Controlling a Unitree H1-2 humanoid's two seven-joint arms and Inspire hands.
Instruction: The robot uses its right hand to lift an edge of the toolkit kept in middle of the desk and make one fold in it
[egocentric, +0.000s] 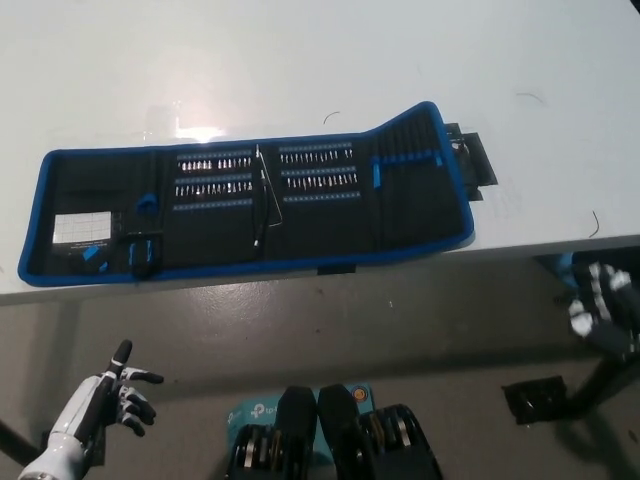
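Toolkit (250, 205) lies open and flat on the surface (300, 60). Right hand (603, 305) moves low, fingers unclear, holding nothing. Left hand (115, 400) rests mostly closed. Next, right hand should likely lift the right edge.

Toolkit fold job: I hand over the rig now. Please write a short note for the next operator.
Left hand: mostly closed, resting low at lower left, below the desk edge.
Right hand: off the desk's right end, holding nothing; fingers too blurred to judge.
Toolkit: unrolled flat on the white desk, its right end slightly raised.
Done: nothing, no fold yet.
Left: bring the right hand to an edge, lift it, make one fold.
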